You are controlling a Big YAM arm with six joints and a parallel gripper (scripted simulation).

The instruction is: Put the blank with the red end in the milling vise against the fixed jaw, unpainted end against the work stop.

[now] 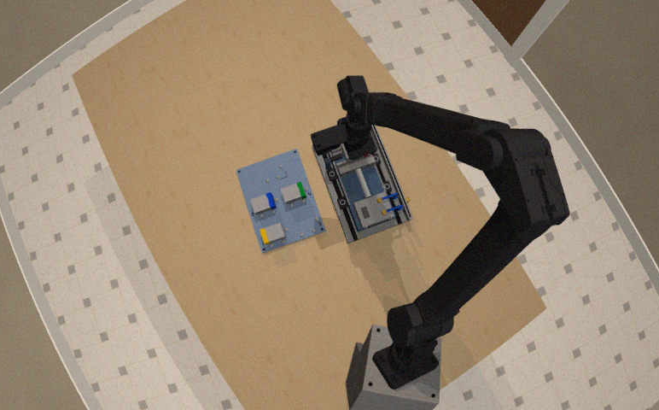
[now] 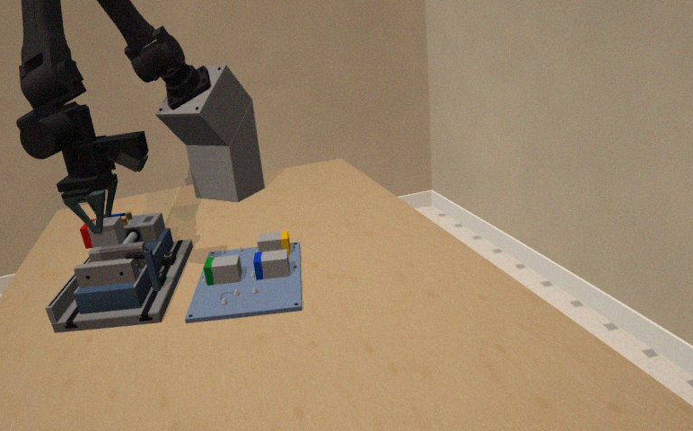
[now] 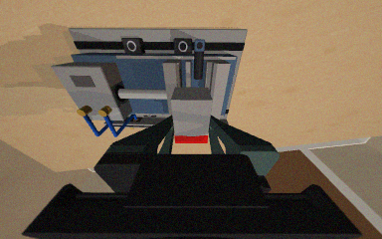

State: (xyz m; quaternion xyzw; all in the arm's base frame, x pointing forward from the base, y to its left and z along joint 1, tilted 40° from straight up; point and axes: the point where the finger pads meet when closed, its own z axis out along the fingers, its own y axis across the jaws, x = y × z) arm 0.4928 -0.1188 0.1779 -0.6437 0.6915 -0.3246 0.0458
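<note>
My gripper (image 2: 102,224) (image 3: 191,119) is shut on the red-ended blank (image 2: 107,233) (image 3: 191,112). It holds the blank above the jaws of the vise (image 2: 107,299) (image 3: 155,34). In the wrist view the red end faces the gripper's side of the picture, and the grey end faces the work stop (image 3: 198,67). The fixed jaw (image 2: 105,272) (image 3: 221,82) and moving jaw (image 1: 358,165) (image 3: 172,72) stand apart. The blank hides part of the gap, and its height over the bars is hard to tell. The top view mostly hides the blank.
The blue plate (image 1: 252,175) (image 2: 281,304) beside the vise bears the green-ended blank (image 1: 291,194) (image 2: 225,269), blue-ended blank (image 1: 260,204) (image 2: 274,265) and yellow-ended blank (image 1: 275,232) (image 2: 269,241). The end block with hoses (image 1: 369,212) (image 3: 86,87) stands at the vise's other end.
</note>
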